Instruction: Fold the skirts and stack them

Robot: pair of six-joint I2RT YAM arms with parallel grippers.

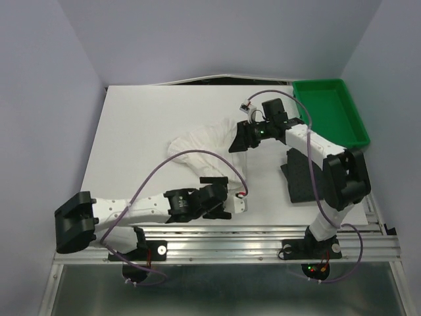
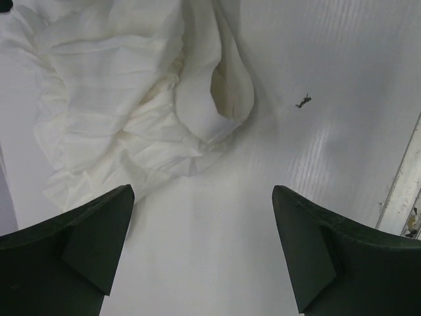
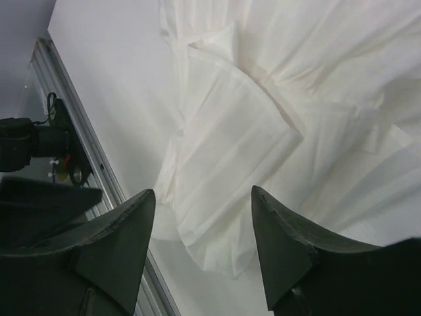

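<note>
Centre of top view, white skirt (image 1: pixel 207 141) lies rumpled, looks mid-fold. My left gripper (image 2: pixel 202 197) and right gripper (image 3: pixel 200 197) are both spread, empty. Next: pinch hem, fold over, stack on dark skirt (image 1: pixel 299 172).

Skirts, tray and table around the fingers
The loose skirt (image 2: pixel 112 99) lies on the table (image 2: pixel 329 66) just ahead of the left fingers (image 2: pixel 79 237) and spreads under and beyond the right fingers (image 3: pixel 112 243); the folded skirt (image 1: pixel 299 174) lies to the right of the right fingers, beside that arm, the tray (image 1: pixel 325 112) farther back.
</note>
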